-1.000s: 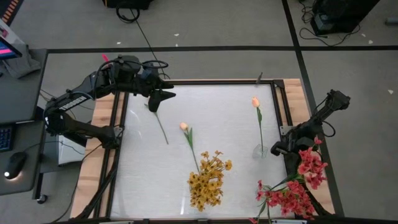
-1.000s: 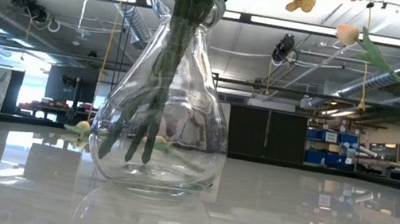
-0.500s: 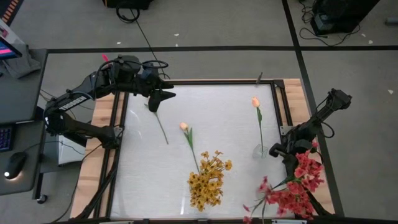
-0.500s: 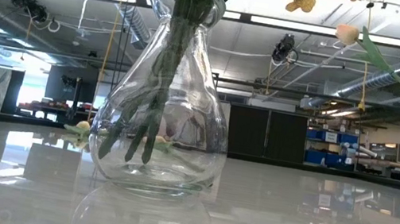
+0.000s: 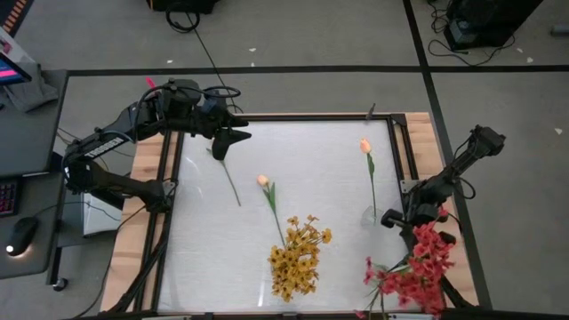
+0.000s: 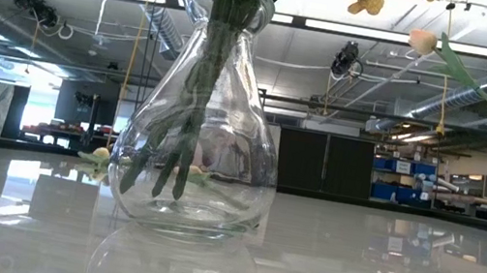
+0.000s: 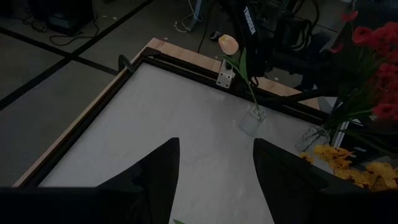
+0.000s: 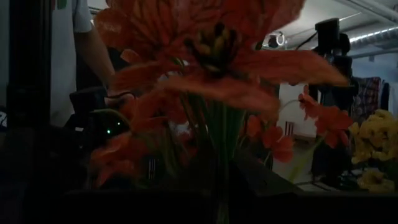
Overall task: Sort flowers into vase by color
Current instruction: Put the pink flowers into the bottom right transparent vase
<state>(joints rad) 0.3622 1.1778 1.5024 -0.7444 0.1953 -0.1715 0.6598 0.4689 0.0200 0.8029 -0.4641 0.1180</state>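
Right pincer (image 5: 402,220): clenched on the red-pink flowers (image 5: 418,271), at the desk's (image 5: 311,169) near right edge.
Left pincer (image 5: 233,136): released, empty, hovering at the far left corner.
Yellow flowers (image 5: 298,258): in a vase, near centre.

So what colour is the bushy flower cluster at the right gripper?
Red-pink bushy flower cluster, clearest in the high view.

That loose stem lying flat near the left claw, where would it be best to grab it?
Probably mid-stem, from straight above. The loose stem lies flat on the table, thin, running diagonally, so fingers should straddle it crosswise. The open left gripper hovers over its upper end.
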